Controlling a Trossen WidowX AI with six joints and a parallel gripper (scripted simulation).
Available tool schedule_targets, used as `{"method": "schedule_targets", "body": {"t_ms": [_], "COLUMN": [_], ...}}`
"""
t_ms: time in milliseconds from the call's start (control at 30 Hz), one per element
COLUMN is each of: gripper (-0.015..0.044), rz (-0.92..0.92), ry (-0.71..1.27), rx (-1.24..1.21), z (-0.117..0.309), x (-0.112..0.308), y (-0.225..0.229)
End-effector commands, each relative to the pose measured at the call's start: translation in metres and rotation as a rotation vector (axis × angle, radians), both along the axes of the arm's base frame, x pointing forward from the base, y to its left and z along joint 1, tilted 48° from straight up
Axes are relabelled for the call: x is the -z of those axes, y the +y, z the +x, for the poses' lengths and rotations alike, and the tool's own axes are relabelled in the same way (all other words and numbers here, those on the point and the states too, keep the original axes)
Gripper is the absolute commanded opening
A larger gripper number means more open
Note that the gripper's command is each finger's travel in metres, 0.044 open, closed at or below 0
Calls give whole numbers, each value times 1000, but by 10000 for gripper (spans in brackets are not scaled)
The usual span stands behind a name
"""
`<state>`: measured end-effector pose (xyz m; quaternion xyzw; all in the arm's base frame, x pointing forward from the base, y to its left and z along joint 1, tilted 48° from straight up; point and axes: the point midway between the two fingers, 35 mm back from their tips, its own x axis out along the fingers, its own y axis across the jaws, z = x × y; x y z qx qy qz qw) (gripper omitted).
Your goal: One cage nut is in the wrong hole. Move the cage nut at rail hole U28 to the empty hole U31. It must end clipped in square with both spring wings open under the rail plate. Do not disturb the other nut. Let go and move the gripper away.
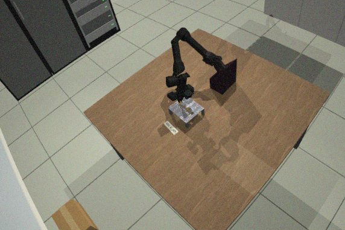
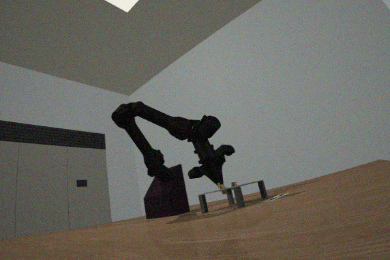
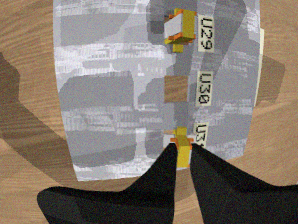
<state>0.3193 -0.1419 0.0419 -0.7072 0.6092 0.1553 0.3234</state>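
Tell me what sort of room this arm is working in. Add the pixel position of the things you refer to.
Probably a server room: a dark cabinet (image 1: 39, 9) stands beside a rack of gray units with green lights (image 1: 90, 8), over a pale tiled floor (image 1: 81, 133).

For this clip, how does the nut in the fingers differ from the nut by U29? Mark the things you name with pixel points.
The held nut (image 3: 183, 151) is pinched between the gripper's (image 3: 184, 146) fingertips, while the other nut (image 3: 187, 26) is untouched. The held nut is by the U31 label (image 3: 200, 136); the other nut is beside the U29 label (image 3: 206, 30). Both show yellow and orange parts.
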Motion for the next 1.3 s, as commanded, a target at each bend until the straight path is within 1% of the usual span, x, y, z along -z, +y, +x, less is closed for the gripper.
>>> {"method": "schedule_targets", "body": {"t_ms": [0,1267], "gripper": [23,23], "rz": [1,-2], "ry": [0,-12], "rx": [-9,-23], "z": [-1,-1], "x": [1,1], "y": [0,0]}}
